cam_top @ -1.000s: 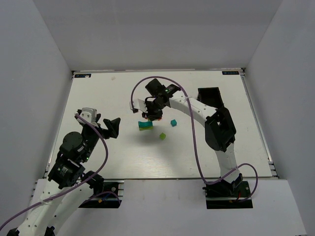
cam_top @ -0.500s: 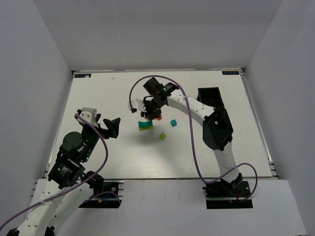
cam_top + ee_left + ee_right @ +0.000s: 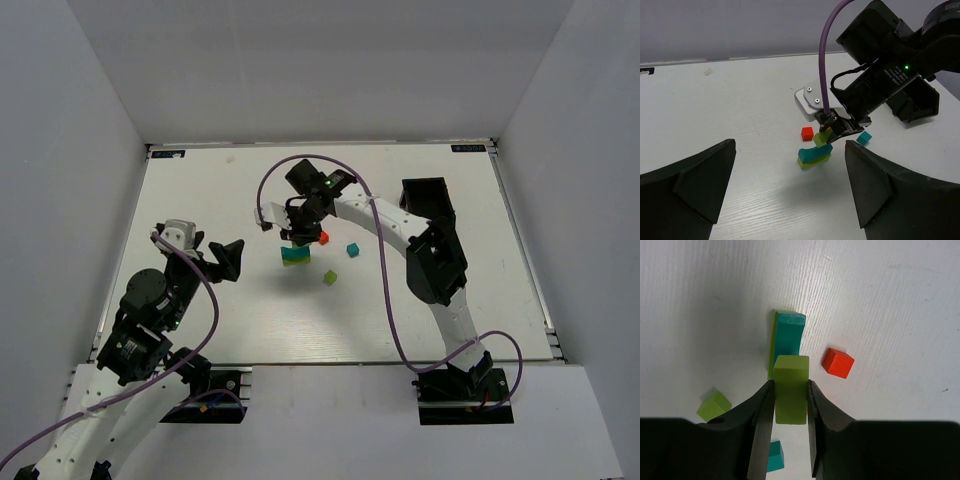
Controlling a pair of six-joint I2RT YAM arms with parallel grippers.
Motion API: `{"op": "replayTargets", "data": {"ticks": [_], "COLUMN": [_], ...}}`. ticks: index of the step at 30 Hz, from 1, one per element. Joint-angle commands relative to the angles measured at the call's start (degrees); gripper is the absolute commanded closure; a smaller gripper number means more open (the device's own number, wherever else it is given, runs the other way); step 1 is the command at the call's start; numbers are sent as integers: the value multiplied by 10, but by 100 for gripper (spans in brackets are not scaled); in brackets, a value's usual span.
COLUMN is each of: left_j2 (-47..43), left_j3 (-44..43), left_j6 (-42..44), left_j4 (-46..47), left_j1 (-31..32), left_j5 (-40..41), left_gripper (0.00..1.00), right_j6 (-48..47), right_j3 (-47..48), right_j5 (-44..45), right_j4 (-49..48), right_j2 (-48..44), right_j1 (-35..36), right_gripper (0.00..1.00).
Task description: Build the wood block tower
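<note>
The right end effector (image 3: 790, 385) pinches green block (image 3: 790, 395) (left end effector (image 3: 790, 144) gapes).

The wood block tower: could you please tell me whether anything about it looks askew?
Slightly: the teal wooden bar appears to sit offset on the lime-green wooden bar, whose edge shows along one side only. Nothing has toppled.

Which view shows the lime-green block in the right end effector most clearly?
The right wrist view: the lime-green block is large, clamped by the right end effector above the teal bar. The left wrist view shows it small; the top view hides it under the arm.
</note>
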State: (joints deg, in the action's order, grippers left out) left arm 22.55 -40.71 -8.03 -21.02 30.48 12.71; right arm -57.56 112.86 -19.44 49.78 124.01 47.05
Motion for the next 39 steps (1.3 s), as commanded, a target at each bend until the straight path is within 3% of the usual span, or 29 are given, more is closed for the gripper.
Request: {"op": "replayTargets", "data": {"ticks": [1, 39], "left_j2": [-5, -15], "left_j3": [3, 3], "left_j6": [-6, -11], "left_j4": [-3, -3], "left_j1": [-3, -3], "left_j5": [5, 5], "left_gripper": [0, 0], "right_j6": [6, 54], "right_j3": [32, 128], "right_j5": [-12, -12], "right_j4": [5, 52], "right_j2": [11, 78], "right_j1": [8, 12], "right_gripper": [95, 95]}}
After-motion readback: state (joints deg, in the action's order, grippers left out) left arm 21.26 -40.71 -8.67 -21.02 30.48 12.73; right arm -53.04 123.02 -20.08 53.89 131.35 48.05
